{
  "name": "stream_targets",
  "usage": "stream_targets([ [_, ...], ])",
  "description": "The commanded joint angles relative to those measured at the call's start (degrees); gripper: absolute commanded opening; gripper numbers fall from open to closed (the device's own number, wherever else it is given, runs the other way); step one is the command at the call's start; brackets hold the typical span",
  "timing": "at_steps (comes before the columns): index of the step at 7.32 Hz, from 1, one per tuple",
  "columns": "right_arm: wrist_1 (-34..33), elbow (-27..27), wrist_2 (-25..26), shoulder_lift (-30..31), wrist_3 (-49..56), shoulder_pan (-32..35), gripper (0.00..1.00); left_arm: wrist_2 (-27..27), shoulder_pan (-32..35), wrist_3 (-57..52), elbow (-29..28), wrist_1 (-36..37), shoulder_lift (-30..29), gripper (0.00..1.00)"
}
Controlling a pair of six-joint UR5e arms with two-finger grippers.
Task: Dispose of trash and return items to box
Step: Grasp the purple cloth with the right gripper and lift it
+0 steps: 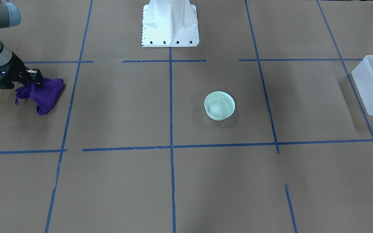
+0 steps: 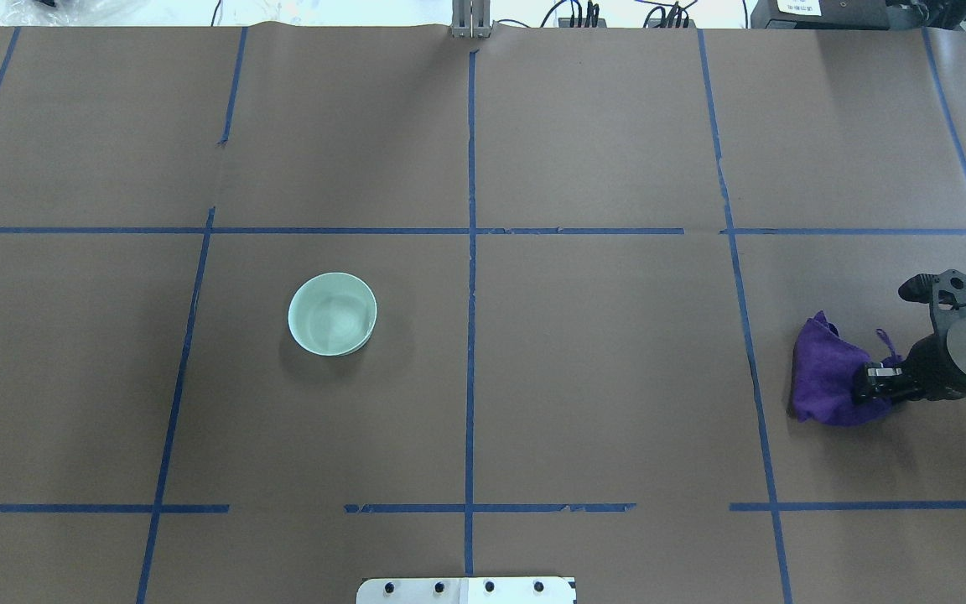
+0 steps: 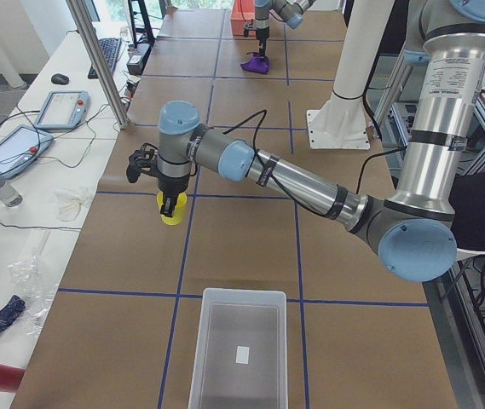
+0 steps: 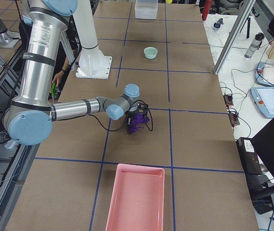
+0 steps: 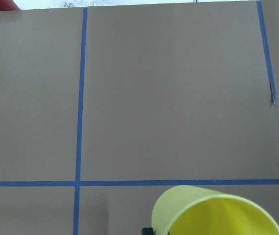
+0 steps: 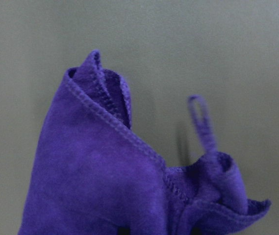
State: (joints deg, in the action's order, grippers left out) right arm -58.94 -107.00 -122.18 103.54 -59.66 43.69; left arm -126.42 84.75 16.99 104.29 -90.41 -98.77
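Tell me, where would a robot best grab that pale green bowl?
By the rim, coming from straight above. The bowl stands upright with its mouth open to the top, and it looks too wide to span whole, so a pinch across the thin wall, inside and outside, is probably the surest hold.

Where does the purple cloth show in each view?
Front-facing: purple cloth far left, at right claw.
Overhead: cloth far right.
Exterior left: cloth top, far.
Exterior right: cloth centre.
Left wrist: absent.
Right wrist: cloth fills lower frame.
Landmark: white pedestal, in all four exterior views.
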Motion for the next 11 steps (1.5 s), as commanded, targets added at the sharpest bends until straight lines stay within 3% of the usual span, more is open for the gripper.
stream_targets([
  [1,0.1,-0.5,-0.7,0.0,0.0,0.3,0.00,0.4,3.9,-6.5,-3.3,0.0,-0.2,0.00],
  [4,-0.6,-5.4,-3.8,0.6,0.0,5.3,0.00,0.6,9.1,-15.3,-9.2,-0.1,-0.1,0.00],
  [6,-9.9,-12.4,-6.6,0.2,0.1,11.1,0.00,0.6,11.3,-21.2,-11.2,-0.1,0.8,0.00],
  [7,-13.7,-15.7,-6.5,0.2,0.2,12.5,0.00,0.4,11.3,-22.6,-11.0,-0.5,4.7,0.00],
  [9,-14.1,-17.3,-6.5,0.3,1.4,15.7,0.00,-0.2,11.2,-21.9,-10.8,-1.2,10.7,0.00],
  [11,-16.4,-17.4,-6.5,0.8,8.8,19.6,0.00,-0.4,10.7,-18.7,-11.2,-7.4,17.0,0.00],
])
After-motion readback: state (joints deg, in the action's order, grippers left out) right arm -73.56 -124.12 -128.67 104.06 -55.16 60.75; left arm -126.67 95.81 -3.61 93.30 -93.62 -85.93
